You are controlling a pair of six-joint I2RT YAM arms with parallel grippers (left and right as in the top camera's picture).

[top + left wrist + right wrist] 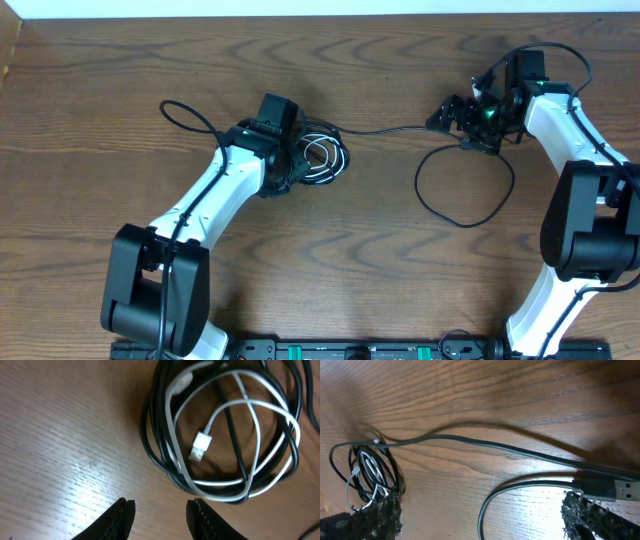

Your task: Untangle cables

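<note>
We find a brown wood-grain table (120,60) under both arms.

Overhead: a coil (322,155) of black and white cables lies left of centre, just beside the left claw (290,160). A black cable (385,130) leaves the coil and runs right to the right claw (448,112). Below that claw a wide black loop lies flat on the table.

Left wrist: the left claw (160,515) is partly closed, its jaws parted over bare wood with nothing between them. The coil (152,445) lies just ahead, apart from the fingers. A white cable (220,482) threads through the black turns, and its white plug (200,446) rests inside the ring.

Right wrist: the right claw (480,510) stands spread wide and grasps nothing. A USB plug (612,490) on a black lead lies just beside the finger at the picture's right. We cannot tell whether they touch. The black cable (485,443) runs back to the coil (372,470) at far left.
</note>
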